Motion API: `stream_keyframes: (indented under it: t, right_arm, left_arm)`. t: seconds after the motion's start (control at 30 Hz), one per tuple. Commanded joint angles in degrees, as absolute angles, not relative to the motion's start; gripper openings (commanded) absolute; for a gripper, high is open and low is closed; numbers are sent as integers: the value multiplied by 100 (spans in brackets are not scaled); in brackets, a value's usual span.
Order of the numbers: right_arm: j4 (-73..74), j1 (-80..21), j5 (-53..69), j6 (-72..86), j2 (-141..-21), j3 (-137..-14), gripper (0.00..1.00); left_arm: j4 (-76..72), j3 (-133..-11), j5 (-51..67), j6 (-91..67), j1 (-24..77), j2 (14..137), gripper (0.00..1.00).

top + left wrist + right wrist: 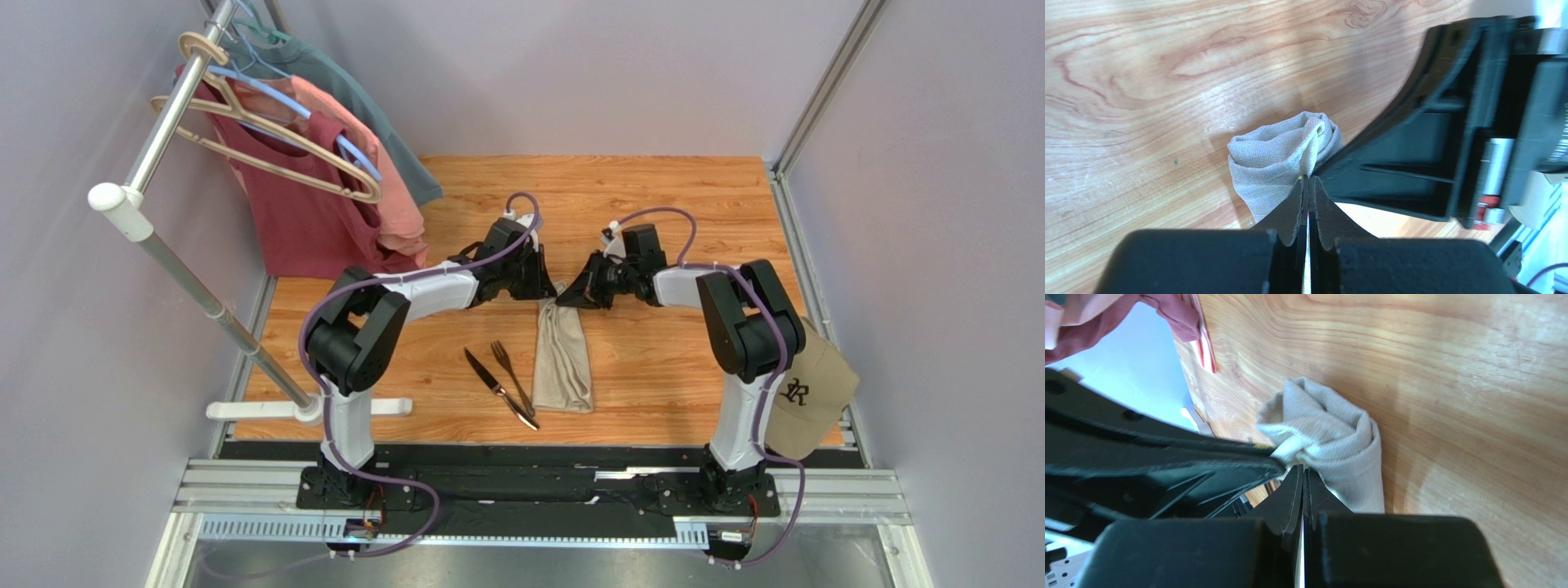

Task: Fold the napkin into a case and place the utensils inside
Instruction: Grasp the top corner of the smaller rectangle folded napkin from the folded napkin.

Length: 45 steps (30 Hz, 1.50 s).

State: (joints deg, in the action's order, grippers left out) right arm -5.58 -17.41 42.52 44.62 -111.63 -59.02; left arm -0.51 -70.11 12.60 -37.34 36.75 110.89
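**Both jaws pinch the napkin's far end**

The napkin (564,365) lies as a narrow strip on the bench (669,208). Its far end is bunched up (a small crumpled knot) where the left jaws and right jaws, each pressed together, clamp it. The fork (508,368) and knife (496,385) lie just left of it.

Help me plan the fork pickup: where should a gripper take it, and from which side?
Grip the fork on its shaft just behind the tines, from straight above, jaws across it: it lies flat, and its near end crowds the knife.
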Motion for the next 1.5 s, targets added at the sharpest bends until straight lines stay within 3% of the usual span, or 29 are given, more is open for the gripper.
stream_keyframes:
  t: [0.0, 0.4, 0.57, 0.67, 0.77, 0.8, 0.83, 1.0, 1.17, 1.37, 1.47]
  right_arm:
    - [-914, -1881, 4166, 4561, -11355, -5880, 0]
    - [-2706, -1986, 4211, 5915, -11760, -5529, 0]
    - [-2585, -1951, 3526, 5968, -11787, -5511, 0]
    - [-1561, -1942, 3192, 5398, -11655, -5703, 0]
    - [-1109, -1899, 3146, 4958, -11505, -5757, 0]
    - [-1055, -1881, 3181, 4905, -11479, -5783, 0]
    - [-976, -1863, 3208, 4835, -11452, -5818, 0]
    - [-554, -1837, 3287, 4746, -11329, -5906, 0]
    - [-220, -1828, 3305, 4658, -11145, -6020, 0]
    - [359, -1837, 3112, 4544, -10846, -6239, 0]
    - [702, -1793, 2980, 4369, -10653, -6407, 0]
  left_arm:
    - [-220, -7058, 1468, -3832, 3709, 10898, 0]
    - [-351, -6813, 1441, -3981, 3911, 10978, 0]
    - [-221, -6723, 1188, -4043, 3920, 10934, 0]
    - [156, -6925, 1012, -3710, 3920, 10864, 2]
    - [508, -7180, 775, -3463, 3920, 10714, 23]
    - [588, -7233, 721, -3437, 3920, 10618, 41]
    - [693, -7259, 669, -3410, 3929, 10574, 49]
    - [1054, -6927, 220, -3384, 4016, 10222, 71]
    - [1195, -6776, 9, -3419, 4166, 10195, 74]
    - [1784, -7444, 174, -3621, 4175, 10836, 75]
    - [1696, -7506, 255, -3604, 4227, 11004, 90]
